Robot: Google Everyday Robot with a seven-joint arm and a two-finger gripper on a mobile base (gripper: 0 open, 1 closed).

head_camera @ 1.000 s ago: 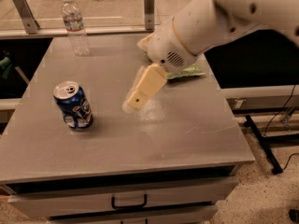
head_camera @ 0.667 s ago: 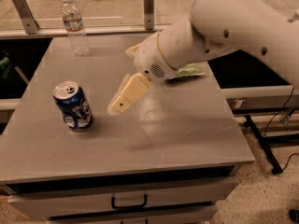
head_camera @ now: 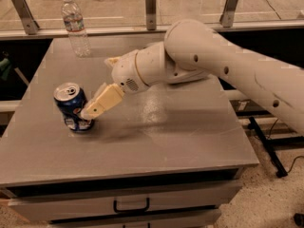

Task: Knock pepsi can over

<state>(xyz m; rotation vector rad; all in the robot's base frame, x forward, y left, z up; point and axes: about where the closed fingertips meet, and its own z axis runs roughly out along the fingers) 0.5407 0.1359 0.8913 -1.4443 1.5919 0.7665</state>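
Open gripper (head_camera: 90, 112), tip touching the right side of the pepsi can (head_camera: 70, 104). The can stands upright at the near left of the table (head_camera: 171, 141), well apart from the water bottle (head_camera: 75, 28) at the far edge.

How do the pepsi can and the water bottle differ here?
The pepsi can is short and blue; the water bottle is tall and clear. The tool is at the can's side; the bottle stands alone at the back. Both are on the table.
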